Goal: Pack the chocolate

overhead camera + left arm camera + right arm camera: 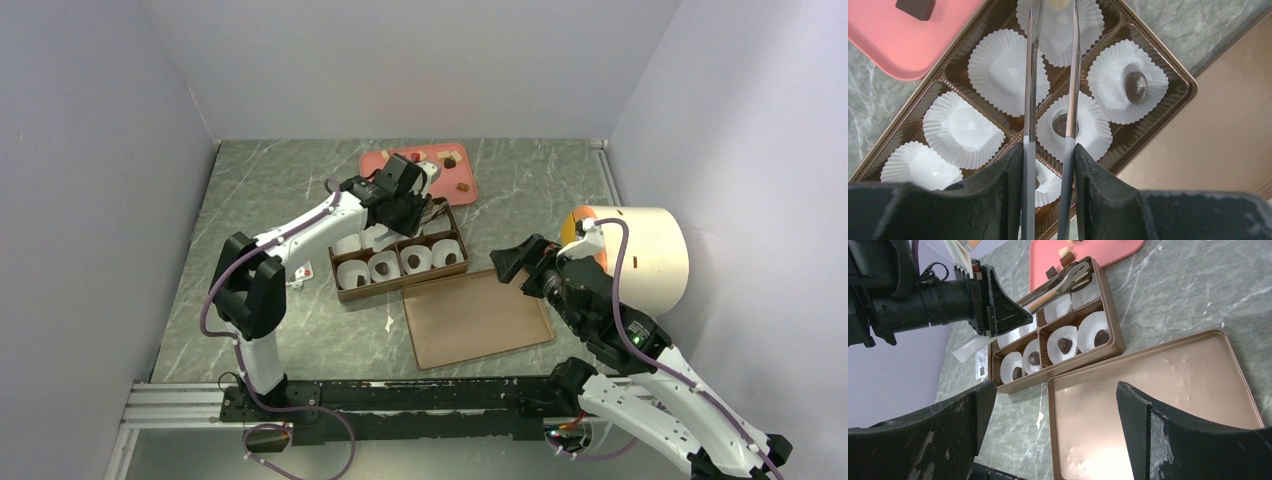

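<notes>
Chocolate [1064,345] sits in the near cups [1087,332] of the box [1114,335] and loose on the far pink tray [1108,250]. The left gripper [1048,155] pinches tongs [1030,75] in its jaws over the box; the right gripper [1055,385] hangs, jaws spread, by the lid [1158,385]. Pieces look light, small and easily marred, so nip each gently across opposite sides.

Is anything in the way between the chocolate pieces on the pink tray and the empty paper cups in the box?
Yes, the left gripper with its tongs. The chocolate pieces lie bare on the pink tray beside the box, whose empty cups are open upward. Only the tongs held by the left gripper hang over those cups; the lid lies aside.
</notes>
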